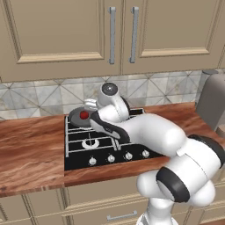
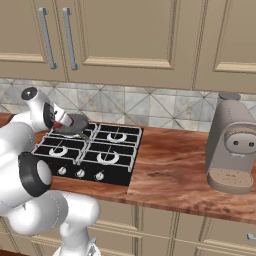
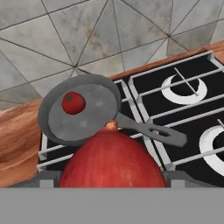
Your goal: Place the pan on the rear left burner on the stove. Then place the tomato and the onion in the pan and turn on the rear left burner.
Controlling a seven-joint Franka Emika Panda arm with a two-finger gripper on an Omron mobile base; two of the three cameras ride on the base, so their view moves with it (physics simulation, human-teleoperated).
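The dark grey pan (image 3: 83,114) rests on the stove (image 1: 110,147) over the rear left burner, which it hides. Its handle points toward the stove's middle. A small red tomato (image 3: 73,102) lies inside the pan, also seen as the tomato (image 1: 84,115) from the left base. My gripper (image 3: 111,177) is shut on a large red onion (image 3: 111,157), which hovers just short of the pan's near rim. From the base cameras the gripper (image 1: 91,105) hangs above the pan (image 2: 79,120) at the back left of the stove.
Four silver knobs (image 1: 118,157) line the stove's front edge. A grey coffee machine (image 2: 232,150) stands on the wooden counter (image 2: 170,170) to the right. A tiled wall and cabinets rise behind the stove.
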